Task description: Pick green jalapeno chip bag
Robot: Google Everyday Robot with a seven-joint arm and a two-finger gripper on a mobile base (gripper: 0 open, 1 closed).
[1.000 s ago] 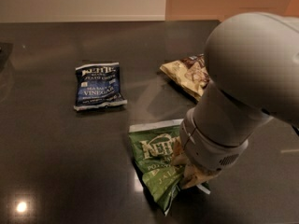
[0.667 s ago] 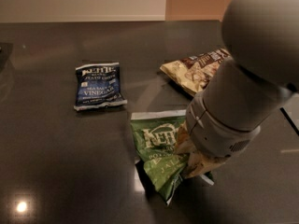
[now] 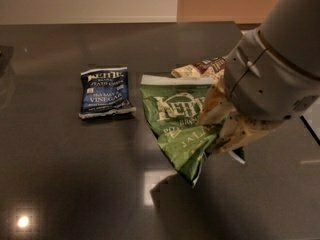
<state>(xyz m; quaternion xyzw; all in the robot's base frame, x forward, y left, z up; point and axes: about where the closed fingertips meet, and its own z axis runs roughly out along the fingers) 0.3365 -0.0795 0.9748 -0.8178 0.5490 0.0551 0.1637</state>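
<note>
The green jalapeno chip bag (image 3: 177,119) hangs tilted above the dark table, its lower corner pointing down. My gripper (image 3: 220,129) is shut on the bag's right side, with its tan fingers (image 3: 232,134) pinching the bag. The large grey wrist and arm fill the upper right and hide the bag's right edge.
A blue salt-and-vinegar chip bag (image 3: 104,92) lies flat on the dark table (image 3: 75,184) to the left. A brown chip bag (image 3: 202,68) lies behind the green one, partly hidden by the arm. The table's far edge meets a wall at the back.
The gripper has lifted the green bag off the table and carried it almost straight up. The bag now hangs in the air, with its shadow below.
</note>
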